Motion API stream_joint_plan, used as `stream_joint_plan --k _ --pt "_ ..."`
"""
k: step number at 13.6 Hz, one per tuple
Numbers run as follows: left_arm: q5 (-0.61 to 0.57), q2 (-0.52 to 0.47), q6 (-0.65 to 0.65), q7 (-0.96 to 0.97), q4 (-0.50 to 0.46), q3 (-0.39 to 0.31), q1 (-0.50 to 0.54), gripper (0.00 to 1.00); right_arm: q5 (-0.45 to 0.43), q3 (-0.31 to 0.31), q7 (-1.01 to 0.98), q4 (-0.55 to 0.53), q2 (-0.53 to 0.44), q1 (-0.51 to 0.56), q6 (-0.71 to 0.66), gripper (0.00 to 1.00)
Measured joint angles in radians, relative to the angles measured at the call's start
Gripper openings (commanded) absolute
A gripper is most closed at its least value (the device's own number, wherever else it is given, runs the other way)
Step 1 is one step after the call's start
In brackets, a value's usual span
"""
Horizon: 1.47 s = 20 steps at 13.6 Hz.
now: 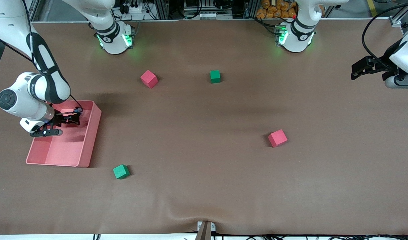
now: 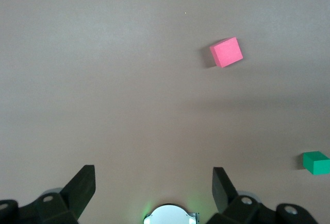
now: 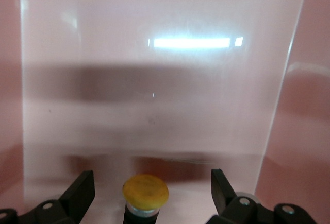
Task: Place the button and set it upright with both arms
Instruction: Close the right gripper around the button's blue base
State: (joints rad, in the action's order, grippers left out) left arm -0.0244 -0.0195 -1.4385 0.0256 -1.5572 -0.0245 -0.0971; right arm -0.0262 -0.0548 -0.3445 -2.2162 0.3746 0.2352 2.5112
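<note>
We see the right gripper [image 1: 70,118] lowered inside the pink bin [image 1: 90,140], which sits on the table [image 1: 204,186] toward the right arm's end. Its fingers [image 3: 82,190] stand wide apart, and the button [image 3: 145,193] sits upright between them on the bin's floor, orange cap up, touching neither finger as far as we can tell. In the front view the button itself is hidden by the gripper.

The left gripper [image 1: 357,71] hangs over the table's edge at the left arm's end, where the left arm waits. Its fingers [image 2: 82,188] are spread wide too and hold nothing; its wrist view looks down on brown table with a red cube and a green cube on it.

Four foam cubes lie scattered on the table. One red cube [image 1: 148,79] and one green cube [image 1: 215,76] lie close to the robots' bases. Another red cube [image 1: 277,138] lies nearer to the front camera, toward the left arm's end. A second green cube [image 1: 121,171] sits just beside the bin's corner, nearer to the front camera than the bin.
</note>
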Motion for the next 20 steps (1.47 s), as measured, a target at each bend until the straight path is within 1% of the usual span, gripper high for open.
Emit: stream_joint_plan --k 5,17,18,19,20 --pt "0.0 0.058 -0.064 0.0 -0.002 0.001 0.0 1.0 0.002 -0.002 0.003 -0.078 0.0 0.02 0.0 1.0" --pt "0.0 0.093 -0.067 -0.002 -0.005 0.0 0.007 1.0 0.003 -0.002 0.05 -0.102 0.0 0.024 -0.028 1.0" --pt "0.0 0.094 -0.067 -0.002 -0.005 0.0 0.012 1.0 0.003 -0.002 0.052 -0.102 0.0 0.024 -0.028 0.66" --pt "0.0 0.094 -0.067 -0.002 -0.005 0.0 0.017 1.0 0.003 -0.002 0.053 -0.102 0.0 0.024 -0.028 0.22" --pt "0.002 0.094 -0.067 -0.003 -0.005 0.0 0.02 1.0 0.003 -0.004 0.053 -0.102 -0.001 0.024 -0.028 0.0"
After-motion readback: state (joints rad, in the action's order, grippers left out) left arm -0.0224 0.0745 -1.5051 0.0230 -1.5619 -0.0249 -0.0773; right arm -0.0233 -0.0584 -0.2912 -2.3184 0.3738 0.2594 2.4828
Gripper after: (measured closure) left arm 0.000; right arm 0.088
